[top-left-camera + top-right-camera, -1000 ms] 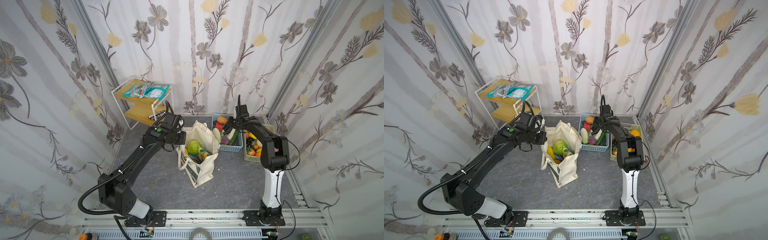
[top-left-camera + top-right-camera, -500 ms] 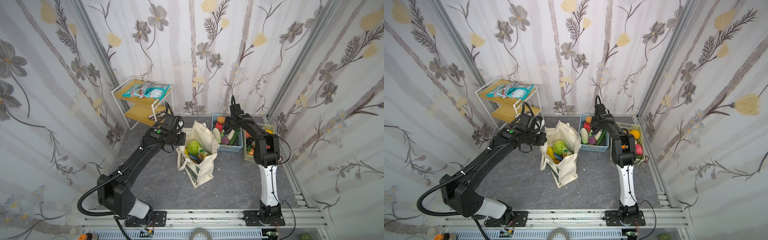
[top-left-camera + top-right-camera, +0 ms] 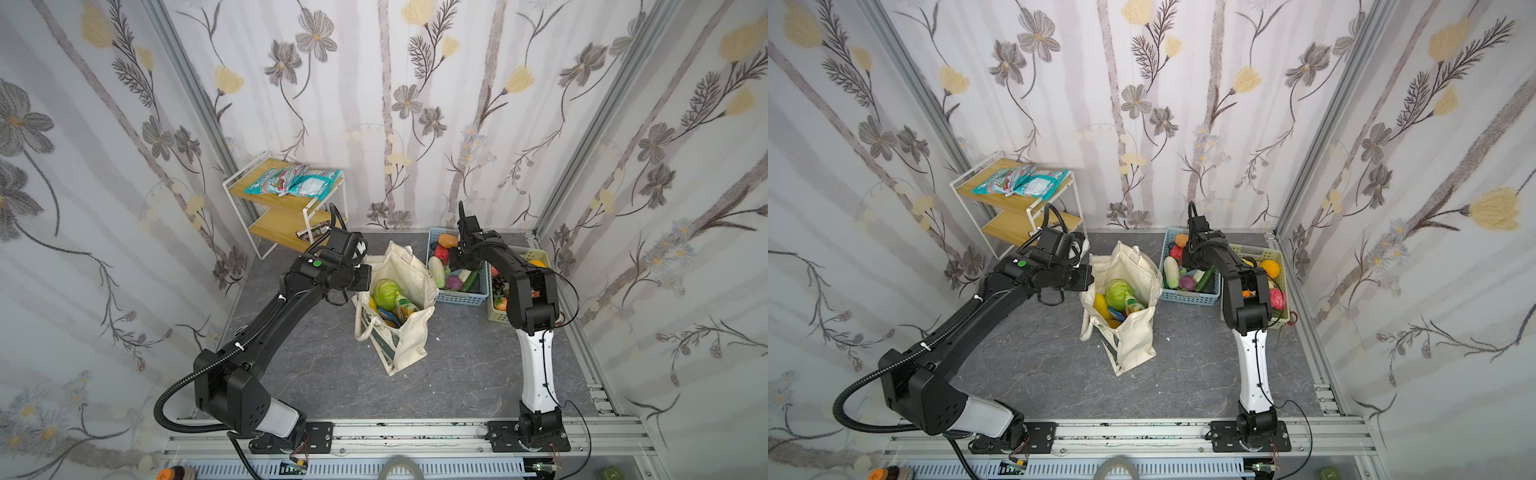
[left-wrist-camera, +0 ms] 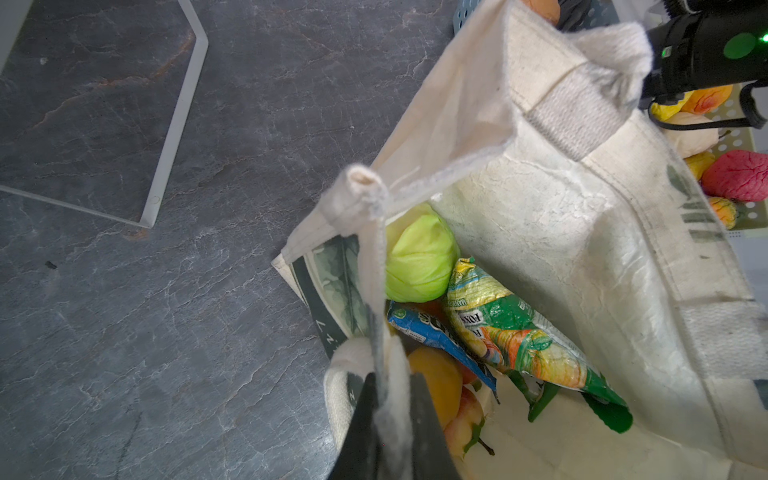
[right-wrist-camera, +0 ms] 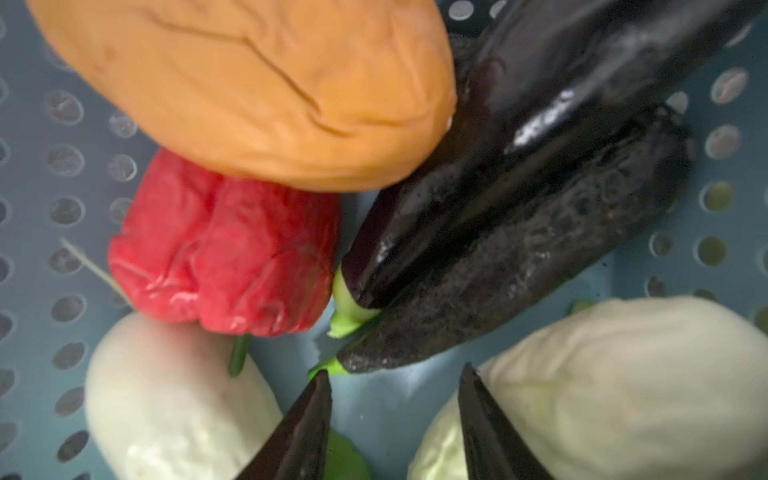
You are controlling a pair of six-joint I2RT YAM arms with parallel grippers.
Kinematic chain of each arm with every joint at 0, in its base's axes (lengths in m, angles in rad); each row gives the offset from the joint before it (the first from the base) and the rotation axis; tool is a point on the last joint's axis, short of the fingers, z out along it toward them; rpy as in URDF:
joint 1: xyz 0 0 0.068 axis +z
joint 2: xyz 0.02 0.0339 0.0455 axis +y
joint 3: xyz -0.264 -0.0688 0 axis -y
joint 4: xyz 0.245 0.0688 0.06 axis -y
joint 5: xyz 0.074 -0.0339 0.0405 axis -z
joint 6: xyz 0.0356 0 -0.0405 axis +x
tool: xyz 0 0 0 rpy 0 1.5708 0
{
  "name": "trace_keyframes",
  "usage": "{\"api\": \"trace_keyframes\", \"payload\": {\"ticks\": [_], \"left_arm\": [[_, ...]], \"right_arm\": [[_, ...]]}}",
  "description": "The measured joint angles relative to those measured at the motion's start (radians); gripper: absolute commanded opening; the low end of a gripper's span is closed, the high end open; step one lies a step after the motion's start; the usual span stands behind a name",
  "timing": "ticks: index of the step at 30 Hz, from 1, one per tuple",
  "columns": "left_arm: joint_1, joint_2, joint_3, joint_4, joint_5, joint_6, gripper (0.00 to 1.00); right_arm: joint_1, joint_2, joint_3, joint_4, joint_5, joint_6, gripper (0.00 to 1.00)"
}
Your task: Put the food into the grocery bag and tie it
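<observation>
Slippage is the main worry: the left claw point(image 4: 388, 419) is pinched tight on a thin fold of cream cloth at the rim of the grocery bag point(image 3: 409, 332). The bag stands open in the middle of the grey floor point(image 3: 332, 374), with a cabbage point(image 4: 419, 253), snack packets point(image 4: 511, 332) and a yellow fruit point(image 4: 436, 374) already inside. If that fold pulls free, the mouth would likely sag shut. The right claw point(image 5: 395, 415) hangs partly open and empty, down in the blue basket point(image 3: 463, 297) just beside the bag. It is close above two dark eggplants point(image 5: 519, 228), with white vegetables point(image 5: 174, 407) on either side. Packed that tightly, a finger could land on a neighbour rather than straddle one piece, and the glossy skin may squirt out as the jaws close. Carrying a long piece across could also snag the bag's rim and tip it.
</observation>
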Motion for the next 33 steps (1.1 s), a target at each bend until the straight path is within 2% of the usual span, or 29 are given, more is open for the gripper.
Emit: {"api": "trace_keyframes", "payload": {"ticks": [4, 8, 15, 25, 27, 33], "left_arm": [[0.000, -0.002, -0.002, 0.002, 0.000, -0.001, 0.00], [0.000, -0.001, -0.002, 0.003, 0.000, -0.005, 0.00], [0.000, -0.001, 0.000, 0.003, 0.000, -0.016, 0.00], [0.000, 0.015, 0.009, 0.004, 0.003, -0.018, 0.00], [0.000, 0.018, 0.014, 0.002, 0.004, -0.018, 0.00], [0.001, 0.018, 0.018, -0.008, 0.003, -0.016, 0.00]], "right_arm": [[-0.009, -0.071, -0.031, 0.027, 0.004, 0.021, 0.48], [-0.033, -0.078, -0.019, 0.098, 0.018, 0.086, 0.48], [-0.069, 0.047, 0.092, 0.148, 0.029, 0.181, 0.46], [-0.086, 0.118, 0.169, 0.164, -0.002, 0.212, 0.51], [-0.087, 0.136, 0.184, 0.166, 0.000, 0.216, 0.45], [-0.102, 0.156, 0.200, 0.166, -0.032, 0.227, 0.47]]}}
